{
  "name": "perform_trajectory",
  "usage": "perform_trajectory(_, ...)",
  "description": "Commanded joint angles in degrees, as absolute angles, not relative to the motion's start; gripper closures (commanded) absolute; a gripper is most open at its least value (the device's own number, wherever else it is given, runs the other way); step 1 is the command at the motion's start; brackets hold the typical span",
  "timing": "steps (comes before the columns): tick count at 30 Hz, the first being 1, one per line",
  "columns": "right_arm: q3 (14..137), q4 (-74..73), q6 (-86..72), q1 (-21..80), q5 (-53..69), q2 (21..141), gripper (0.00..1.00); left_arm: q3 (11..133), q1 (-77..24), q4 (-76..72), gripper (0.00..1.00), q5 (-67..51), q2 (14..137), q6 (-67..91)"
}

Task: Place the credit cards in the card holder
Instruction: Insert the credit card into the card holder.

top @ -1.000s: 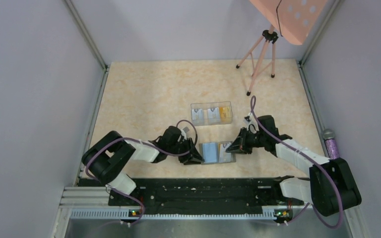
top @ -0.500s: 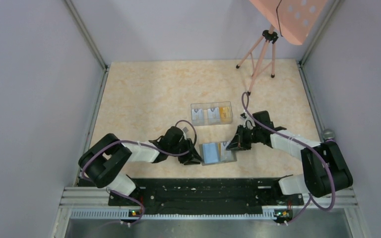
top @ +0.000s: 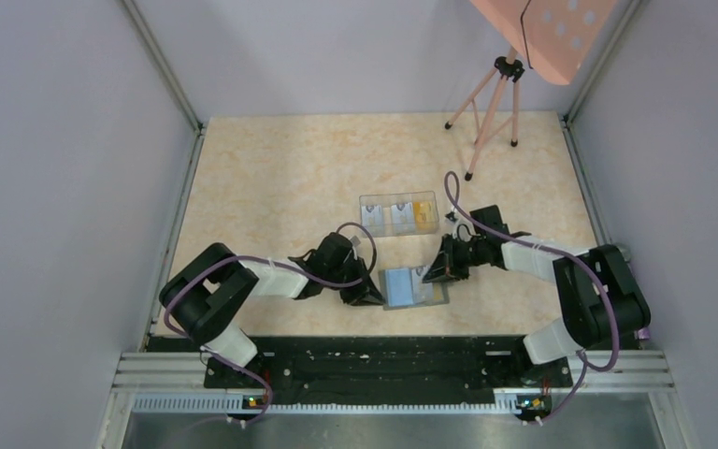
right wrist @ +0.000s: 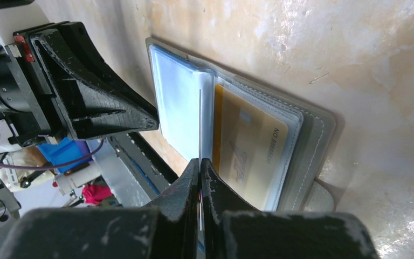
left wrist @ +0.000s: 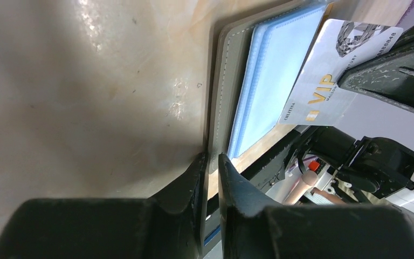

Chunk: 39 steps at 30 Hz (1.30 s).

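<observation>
Card holder (top: 414, 287): lies open on the table (top: 280, 187), toward the table's front edge; every place below is told from it.
Left gripper (top: 366, 295): at the card holder's left edge, one finger on each side of the cover there.
Right gripper (top: 433, 273): over the card holder's back right part, reaching in from the right.
Loose card (left wrist: 323, 86): between the right gripper's fingers, tilted above the card holder's inner leaves.
Tucked card (right wrist: 253, 145): in a slot of the card holder's right half.
Box (top: 398, 214): behind the card holder, apart from it, cards in its compartments.
Tripod (top: 491, 103): well behind the card holder, to the right.
</observation>
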State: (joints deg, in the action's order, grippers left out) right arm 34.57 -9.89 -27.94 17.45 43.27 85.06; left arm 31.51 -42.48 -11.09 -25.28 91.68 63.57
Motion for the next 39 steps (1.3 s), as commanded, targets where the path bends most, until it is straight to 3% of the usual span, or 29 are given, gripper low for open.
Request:
perform_trajectory(1, 35.7, -8.6, -24.9, 17.8, 44.7, 86.2, 1.00, 31.6, -42.5, -5.5, 0.82, -20.2, 94.4, 60.7)
perform_trajectory(14, 39.7, -12.7, -19.1, 17.8, 44.1, 90.9, 1.00, 33.7, -42.5, -0.9, 0.88, -19.7, 95.6, 58.0)
perform_trajectory(39, 38.1, -7.3, -20.3, 20.4, 46.7, 93.4, 1.00, 34.1, -42.5, 1.0, 0.92, -19.3, 96.5, 57.4)
